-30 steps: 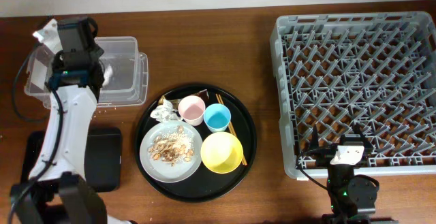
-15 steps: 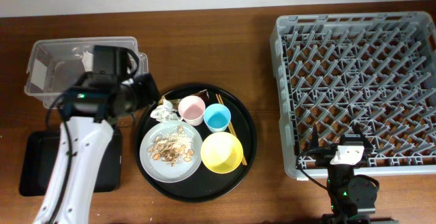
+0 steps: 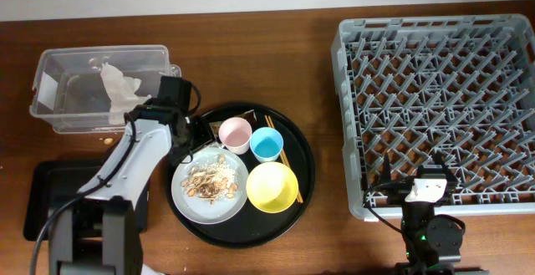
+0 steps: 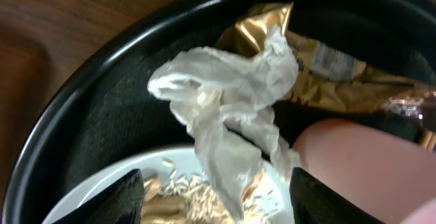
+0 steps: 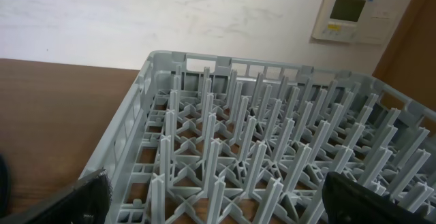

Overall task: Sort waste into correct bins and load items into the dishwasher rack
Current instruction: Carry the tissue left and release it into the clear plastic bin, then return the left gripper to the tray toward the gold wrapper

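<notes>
The dishwasher rack (image 3: 435, 112) is sitting at the right of the bench (image 3: 276, 49), and your right claw (image 5: 221, 207) is hanging at its near edge, spread wide and gripping nothing. Your left claw (image 4: 218, 200) is hovering over the round black tray (image 3: 303, 154), fingers (image 4: 119, 200) spread either side of a crumpled napkin (image 4: 225, 108). That napkin is lying across the plate (image 3: 185, 206) rim, touching the gold wrapper (image 4: 327, 67) beside the pink cup (image 4: 368, 163).
</notes>
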Tool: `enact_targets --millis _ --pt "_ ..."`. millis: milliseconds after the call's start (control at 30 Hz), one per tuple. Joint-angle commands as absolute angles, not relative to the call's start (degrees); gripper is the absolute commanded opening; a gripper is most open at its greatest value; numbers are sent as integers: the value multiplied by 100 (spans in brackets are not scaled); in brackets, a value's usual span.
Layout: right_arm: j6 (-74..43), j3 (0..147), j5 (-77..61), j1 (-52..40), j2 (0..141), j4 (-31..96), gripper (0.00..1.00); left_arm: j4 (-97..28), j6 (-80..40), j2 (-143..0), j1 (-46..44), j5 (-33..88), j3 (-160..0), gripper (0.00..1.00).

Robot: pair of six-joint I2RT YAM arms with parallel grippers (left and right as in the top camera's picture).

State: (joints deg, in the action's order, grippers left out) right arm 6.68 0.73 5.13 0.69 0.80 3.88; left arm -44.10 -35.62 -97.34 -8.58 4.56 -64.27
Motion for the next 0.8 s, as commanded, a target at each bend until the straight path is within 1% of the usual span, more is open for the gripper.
enact_targets --millis 0,33,67,100,133,167,200,233,267,300,433,567,633,700,767 --pt "707 32 604 38 36 410 99 -4324 -3734 -9900 -875 517 -6368 62" --pt "707 32 604 38 36 412 99 -4278 -3734 -9939 -886 515 -6366 61" --pt "707 32 604 38 36 410 99 -4241 -3734 -9959 -886 515 -6366 57" --pt "707 32 604 38 36 412 99 -4224 -3734 -9970 -886 517 -6364 49" --pt "707 32 604 38 36 410 99 -4224 -3734 -9970 -884 519 -6364 38" --pt "707 32 604 38 36 410 99 -4226 -3734 -9970 -884 521 -6364 31" --pt "707 32 604 38 36 412 99 -4248 -3734 -9970 -884 523 -6364 25" --pt "707 32 604 38 36 410 99 -4278 -3734 -9970 -886 523 -6364 23" --pt "707 32 604 38 36 410 99 -4316 -3732 -9970 -886 537 -6361 18" --pt "707 32 604 38 36 410 99 -4357 -3732 -9968 -886 541 -6364 1" --pt "707 32 604 38 36 410 99 -4740 -3734 -9800 -884 541 -6600 1" --pt "707 32 604 38 36 410 99 -5419 -3645 -8879 -873 537 -7124 1" --pt "707 32 604 38 36 412 99 -5478 -3647 -8403 -873 508 -7159 1" --pt "707 32 604 38 36 410 99 -5352 -3647 -7832 -873 132 -7159 1" --pt "707 32 604 38 36 410 99 -4934 -3645 -7441 -873 -576 -7159 1"
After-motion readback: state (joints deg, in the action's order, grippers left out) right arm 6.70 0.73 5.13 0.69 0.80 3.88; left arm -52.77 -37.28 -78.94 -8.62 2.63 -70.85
